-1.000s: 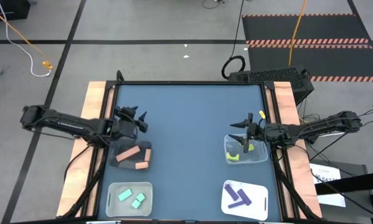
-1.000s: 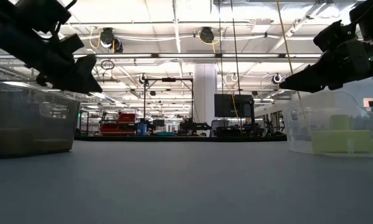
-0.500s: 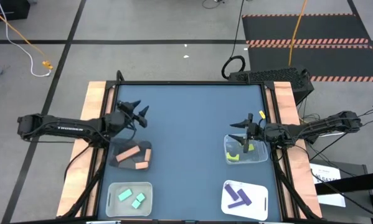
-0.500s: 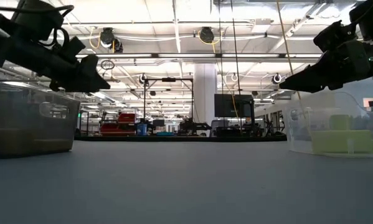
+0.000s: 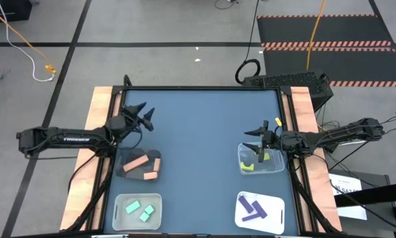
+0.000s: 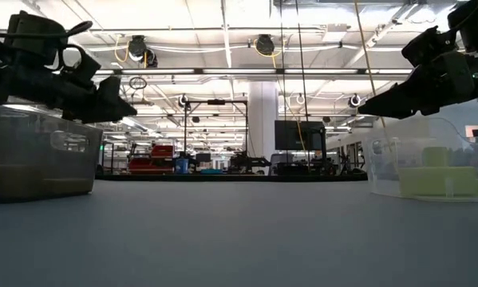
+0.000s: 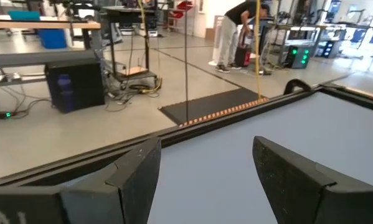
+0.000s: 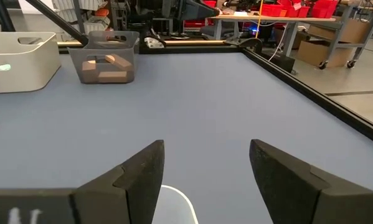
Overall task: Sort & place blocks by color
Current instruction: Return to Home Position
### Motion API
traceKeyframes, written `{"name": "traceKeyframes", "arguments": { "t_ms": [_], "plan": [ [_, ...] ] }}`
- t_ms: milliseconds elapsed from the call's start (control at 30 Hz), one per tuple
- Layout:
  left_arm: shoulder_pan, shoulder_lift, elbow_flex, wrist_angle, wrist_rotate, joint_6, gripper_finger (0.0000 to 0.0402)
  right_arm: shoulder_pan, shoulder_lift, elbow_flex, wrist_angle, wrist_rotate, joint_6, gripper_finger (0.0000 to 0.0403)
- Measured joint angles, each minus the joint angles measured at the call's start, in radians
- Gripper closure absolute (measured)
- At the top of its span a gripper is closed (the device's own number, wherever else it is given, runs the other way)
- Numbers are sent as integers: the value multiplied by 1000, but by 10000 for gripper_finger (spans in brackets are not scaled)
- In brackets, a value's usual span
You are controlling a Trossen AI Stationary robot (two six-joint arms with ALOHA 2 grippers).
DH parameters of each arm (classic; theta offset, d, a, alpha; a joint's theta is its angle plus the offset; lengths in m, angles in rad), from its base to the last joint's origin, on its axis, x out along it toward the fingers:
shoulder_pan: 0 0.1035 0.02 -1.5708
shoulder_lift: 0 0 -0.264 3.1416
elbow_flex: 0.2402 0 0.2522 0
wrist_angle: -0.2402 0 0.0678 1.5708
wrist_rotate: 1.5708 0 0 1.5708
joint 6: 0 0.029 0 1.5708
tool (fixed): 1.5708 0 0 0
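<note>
Blocks (image 5: pixel 137 162) lay sorted by colour in four bins (image 5: pixel 118 213). Left gripper (image 5: pixel 147 112), right gripper (image 5: pixel 248 139): jaws spread wide, empty. Left arm (image 5: pixel 59 139) lettered "TROSSEN".

White lettering reading "TROSSEN" ran along the left arm (image 5: pixel 73 139) where it crossed the left edge of the table (image 5: pixel 198 125). Print on a white sheet (image 5: pixel 346 187) off the table's right edge was too small to read.
</note>
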Motion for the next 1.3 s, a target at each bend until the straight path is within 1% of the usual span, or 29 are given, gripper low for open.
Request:
{"name": "traceKeyframes", "arguments": {
  "t_ms": [233,967,1100,1300],
  "plan": [
    [29,0,-13,-40,1,0,146,0,0,0,1,0,0,174],
    [27,1,-13,-46,1,-19,146,0,0,0,4,0,0,174],
    [26,-36,-11,-53,0,-18,146,-1,-27,0,-8,0,-1,174],
    [27,-149,-12,-65,-1,-17,146,-2,-139,0,-3,0,-1,174]
  ]
}}
